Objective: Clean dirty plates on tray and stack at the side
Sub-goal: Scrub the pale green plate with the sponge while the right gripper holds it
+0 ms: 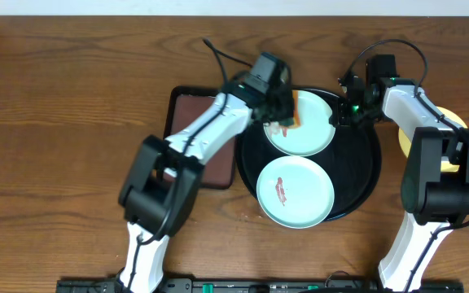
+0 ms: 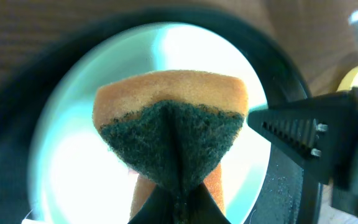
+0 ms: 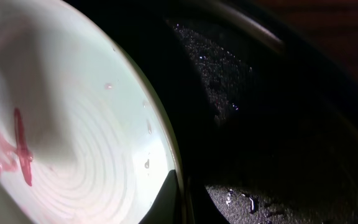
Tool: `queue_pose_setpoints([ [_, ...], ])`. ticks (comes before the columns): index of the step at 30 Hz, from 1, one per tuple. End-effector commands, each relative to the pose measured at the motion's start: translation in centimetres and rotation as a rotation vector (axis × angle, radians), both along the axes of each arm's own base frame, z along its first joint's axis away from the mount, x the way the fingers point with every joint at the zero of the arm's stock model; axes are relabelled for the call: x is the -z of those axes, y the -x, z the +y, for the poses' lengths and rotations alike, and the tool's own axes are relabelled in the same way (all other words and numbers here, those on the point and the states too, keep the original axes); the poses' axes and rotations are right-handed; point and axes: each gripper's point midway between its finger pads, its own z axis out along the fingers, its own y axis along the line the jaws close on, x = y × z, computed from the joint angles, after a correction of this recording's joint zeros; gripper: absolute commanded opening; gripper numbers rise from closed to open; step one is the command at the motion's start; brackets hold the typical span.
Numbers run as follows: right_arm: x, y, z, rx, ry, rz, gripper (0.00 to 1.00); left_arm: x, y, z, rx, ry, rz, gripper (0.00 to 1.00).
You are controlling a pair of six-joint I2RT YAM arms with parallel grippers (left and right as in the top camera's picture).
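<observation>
Two mint plates (image 1: 308,134) (image 1: 295,195), one yellow plate (image 1: 456,122), one sponge (image 1: 296,114), black tray (image 1: 358,172), brown tray (image 1: 190,114).

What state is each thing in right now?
far mint plate: on tray, red smear, under sponge.
near mint plate: on tray, smeared, untouched.
yellow plate: off tray, partly hidden.
sponge: pinched, held above far mint plate.
tray: wet droplets, holds two plates.
left gripper: shut on sponge.
right gripper: shut on far mint plate's rim.
</observation>
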Motion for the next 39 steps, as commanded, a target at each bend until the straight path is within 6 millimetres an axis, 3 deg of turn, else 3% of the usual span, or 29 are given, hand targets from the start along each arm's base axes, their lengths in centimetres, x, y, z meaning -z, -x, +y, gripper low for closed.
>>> queue_pose_setpoints([
  [1, 0.8, 0.4, 0.6, -0.007, 0.023, 0.032, 0.01, 0.6, 0.5, -2.4, 0.012, 0.059, 0.034, 0.07],
  [6, 0.8, 0.5, 0.7, -0.01, 0.023, 0.035, 0.01, 2.8, 1.2, -4.5, -0.007, 0.135, 0.124, 0.07],
  [10, 0.8, 0.8, 0.7, -0.011, 0.023, 0.047, 0.01, 5.3, 1.5, -4.2, -0.037, 0.127, 0.191, 0.07],
  [12, 0.8, 0.9, 0.8, -0.012, 0.023, 0.051, 0.01, 6.5, 1.0, -3.3, -0.058, 0.113, 0.21, 0.07],
  [19, 0.8, 1.1, 1.3, -0.024, 0.024, 0.058, 0.01, 7.7, -1.2, 2.0, -0.176, 0.056, 0.261, 0.07],
  [24, 0.8, 1.1, 1.4, -0.028, 0.024, 0.057, 0.01, 8.6, -1.2, 5.5, -0.217, 0.004, 0.325, 0.07],
  [29, 0.8, 1.1, 1.4, -0.028, 0.024, 0.057, 0.01, 9.1, -0.1, 6.7, -0.225, -0.032, 0.382, 0.07],
  [31, 0.8, 1.1, 1.4, -0.028, 0.024, 0.057, 0.01, 9.2, 0.3, 6.5, -0.217, -0.038, 0.389, 0.07],
  [35, 0.8, 1.1, 1.4, -0.028, 0.025, 0.057, 0.01, 8.7, 0.4, 3.5, -0.161, -0.008, 0.328, 0.08],
  [39, 0.9, 1.1, 1.3, -0.026, 0.032, 0.055, 0.01, 8.2, 2.1, -0.2, -0.097, 0.011, 0.299, 0.07],
])
